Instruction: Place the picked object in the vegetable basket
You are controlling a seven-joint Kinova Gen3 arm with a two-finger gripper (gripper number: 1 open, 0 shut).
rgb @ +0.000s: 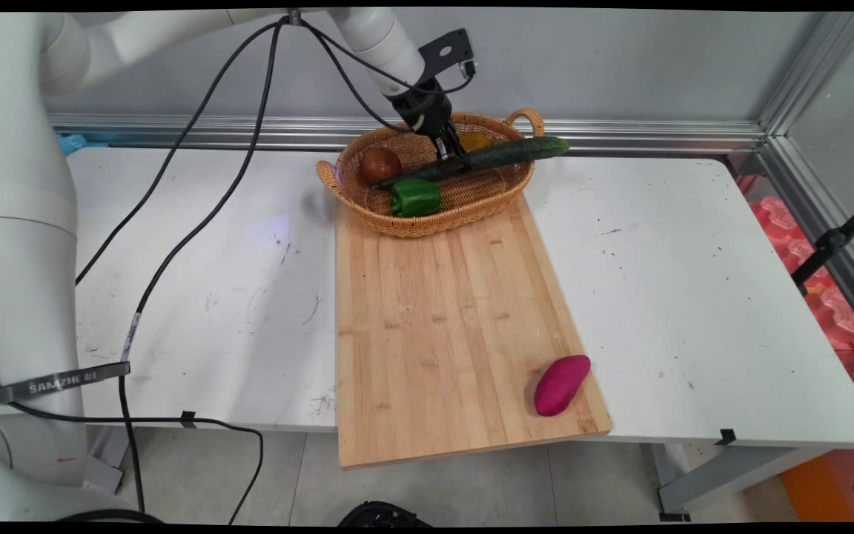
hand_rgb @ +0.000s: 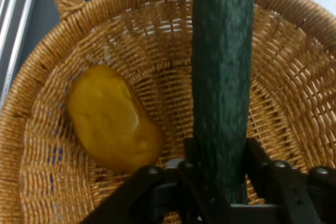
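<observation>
My gripper [rgb: 451,154] is shut on a long dark green cucumber [rgb: 501,155], which lies tilted over the wicker basket [rgb: 379,215] with its right end poking past the far rim. In the hand view the cucumber [hand_rgb: 223,77] runs up between my fingers [hand_rgb: 191,153], above the woven basket floor [hand_rgb: 294,93]. A yellow-orange vegetable [hand_rgb: 113,121] lies in the basket to the left of it. The basket also holds a brown round onion [rgb: 379,164] and a green bell pepper [rgb: 415,197].
A wooden cutting board [rgb: 442,326] reaches from the basket to the table's near edge. A purple sweet potato [rgb: 561,384] lies at its near right corner. Black cables [rgb: 197,222] hang over the table's left part. An aluminium rail [rgb: 620,133] lines the back.
</observation>
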